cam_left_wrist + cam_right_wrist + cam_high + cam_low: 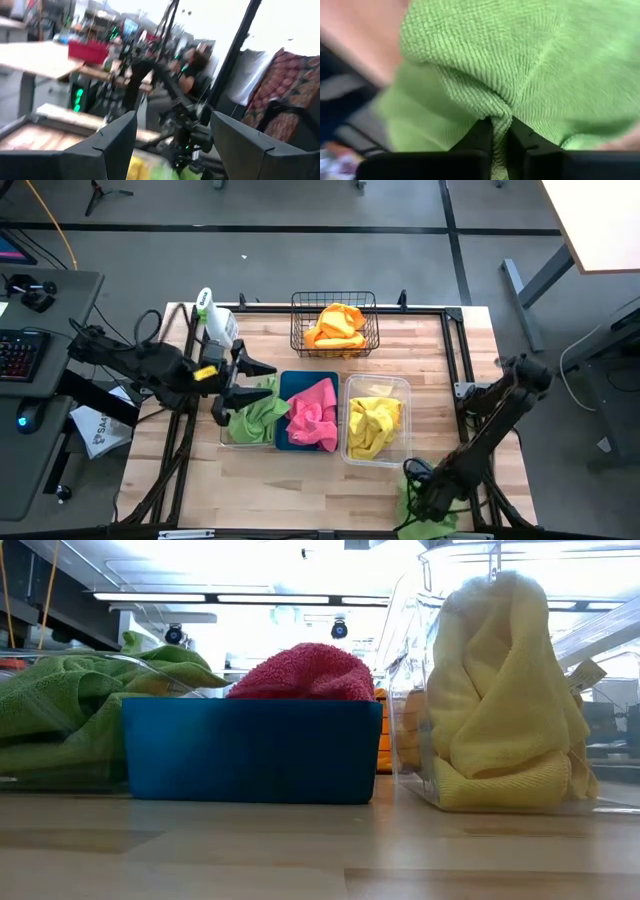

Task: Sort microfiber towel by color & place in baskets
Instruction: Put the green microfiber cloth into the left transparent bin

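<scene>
The right pincer (pixel 499 131) is clamped on a fold of a green towel (pixel 520 65), which lies at the near right corner of the tabletop (pixel 180 490), partly over the edge. The pinch takes only a narrow ridge of cloth, so the lift should probably go straight up and slowly, until the whole towel hangs free and nothing catches on the tabletop edge. Its likely home is the clear tub (pixel 226 435) at the left end of the row, where other green cloth (pixel 255 412) already sits. The carry would have to pass high over the clear tub of yellow towels (pixel 373 425) and the blue tub (pixel 283 442) of pink ones (pixel 315 415). The black wire basket (pixel 335 326) with orange cloth stands behind them. The left pincer (pixel 240 385), fingers spread and holding nothing, hovers at that green tub, so it may need to give way first.
</scene>
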### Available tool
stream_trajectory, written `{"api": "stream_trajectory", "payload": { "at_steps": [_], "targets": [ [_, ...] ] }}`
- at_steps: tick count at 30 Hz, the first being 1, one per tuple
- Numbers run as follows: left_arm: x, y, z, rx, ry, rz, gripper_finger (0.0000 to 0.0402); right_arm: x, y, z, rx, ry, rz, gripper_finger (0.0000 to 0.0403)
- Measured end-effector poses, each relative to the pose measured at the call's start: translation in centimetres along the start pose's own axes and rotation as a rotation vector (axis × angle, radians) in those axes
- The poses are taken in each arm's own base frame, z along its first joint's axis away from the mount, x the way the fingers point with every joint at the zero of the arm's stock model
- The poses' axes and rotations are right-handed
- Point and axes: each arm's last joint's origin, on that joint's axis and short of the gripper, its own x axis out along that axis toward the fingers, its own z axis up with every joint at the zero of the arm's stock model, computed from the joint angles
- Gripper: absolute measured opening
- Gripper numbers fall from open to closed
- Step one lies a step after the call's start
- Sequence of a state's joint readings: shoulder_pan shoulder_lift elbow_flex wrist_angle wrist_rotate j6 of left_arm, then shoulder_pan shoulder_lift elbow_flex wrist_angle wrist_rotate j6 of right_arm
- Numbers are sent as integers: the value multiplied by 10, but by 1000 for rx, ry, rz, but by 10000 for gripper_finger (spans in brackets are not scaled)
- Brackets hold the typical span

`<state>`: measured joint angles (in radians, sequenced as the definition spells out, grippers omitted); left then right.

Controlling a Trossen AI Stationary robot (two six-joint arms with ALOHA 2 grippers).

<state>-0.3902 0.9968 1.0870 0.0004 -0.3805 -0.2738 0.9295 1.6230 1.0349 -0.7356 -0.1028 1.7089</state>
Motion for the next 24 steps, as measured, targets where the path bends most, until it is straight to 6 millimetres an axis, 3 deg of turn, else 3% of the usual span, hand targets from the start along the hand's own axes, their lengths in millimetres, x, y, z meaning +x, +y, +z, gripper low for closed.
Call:
{"api": "stream_trajectory", "payload": {
  "at_steps": [7, 12, 18, 24],
  "targets": [
    [-16, -1, 19, 25, -123, -43, 241, -88, 3, 1, -65, -340, 359, 4],
    [-23, 2, 26, 33, -154, -10, 241, -134, 16, 13, -218, -660, 627, 3],
    [-24, 3, 26, 46, -160, 19, 241, -155, 35, 44, -380, -902, 728, 2],
    [-24, 3, 26, 53, -157, 36, 241, -156, 40, 89, -483, -1007, 652, 1]
  ]
}}
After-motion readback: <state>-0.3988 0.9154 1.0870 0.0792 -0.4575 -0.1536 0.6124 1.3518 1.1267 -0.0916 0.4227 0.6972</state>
